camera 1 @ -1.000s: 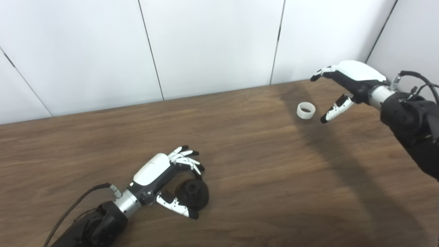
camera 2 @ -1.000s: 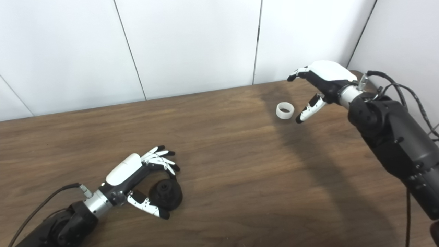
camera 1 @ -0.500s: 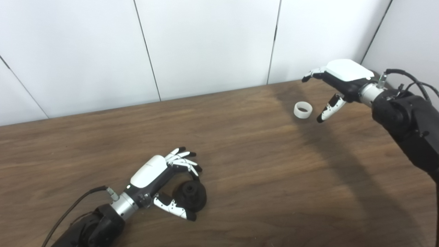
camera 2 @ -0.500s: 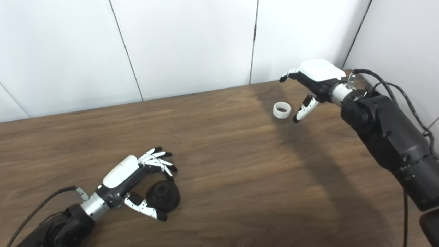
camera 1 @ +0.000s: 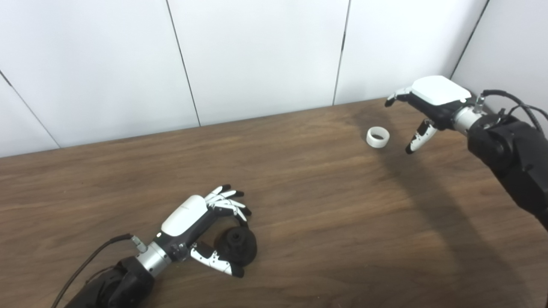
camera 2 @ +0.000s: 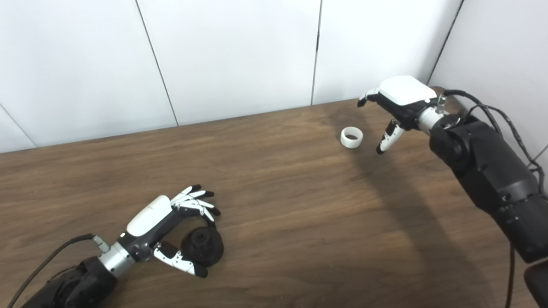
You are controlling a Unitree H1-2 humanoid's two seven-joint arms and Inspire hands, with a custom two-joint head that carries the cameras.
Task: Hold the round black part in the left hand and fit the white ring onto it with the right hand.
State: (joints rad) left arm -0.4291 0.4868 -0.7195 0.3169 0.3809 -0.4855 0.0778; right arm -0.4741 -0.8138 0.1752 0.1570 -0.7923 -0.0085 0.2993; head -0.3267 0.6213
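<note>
Left robot hand [camera 1: 192,218] is holding the round black part [camera 1: 236,245] between thumb and fingers, while right robot hand [camera 1: 428,100] is hovering wide beside the white ring [camera 1: 378,137], not touching.

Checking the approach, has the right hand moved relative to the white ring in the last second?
Yes, slightly. The right hand has drawn back rightward from the white ring; the gap at its thumb is wider.

A dark wood-grain table [camera 1: 299,179] fills the lower part of the view. Behind it stand white wall panels [camera 1: 257,55] split by thin dark seams, meeting in a corner at right.
</note>
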